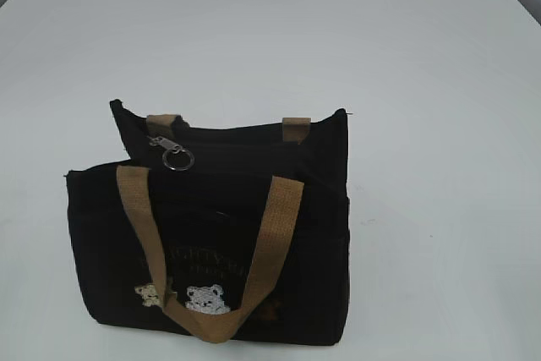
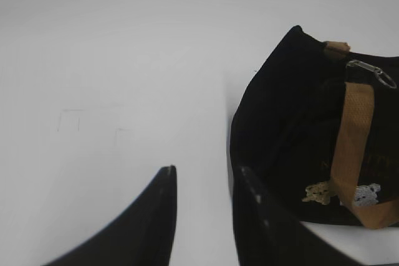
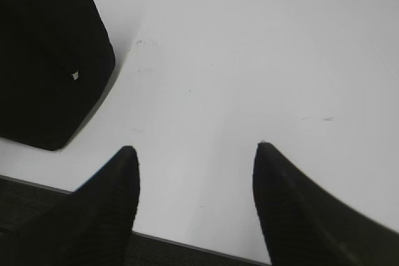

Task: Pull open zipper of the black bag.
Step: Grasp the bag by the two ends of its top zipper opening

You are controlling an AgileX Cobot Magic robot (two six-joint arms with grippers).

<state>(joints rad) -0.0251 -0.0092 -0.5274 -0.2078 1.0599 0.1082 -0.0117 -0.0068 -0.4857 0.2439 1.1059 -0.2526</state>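
On the left, the left gripper (image 2: 202, 175) hangs over the white table (image 1: 439, 65), its two dark fingers parted by a narrow gap and holding nothing; the black bag (image 1: 211, 234) sits just to its right in the wrist view. The bag stands upright near the front edge of the table, left of the middle. Its front carries faint lettering, too dim to read, above a white embroidered bear (image 1: 207, 299) and a smaller tan one (image 1: 150, 295). Two tan webbing handles (image 1: 270, 243) show, the front one drooping down the face. Along the top runs the zipper (image 1: 228, 151), its silver clasp and key ring (image 1: 177, 158) lying at the left end. What's inside cannot be seen. Over on the right, the right gripper (image 3: 196, 157) spreads wide, empty, clear of the bag.
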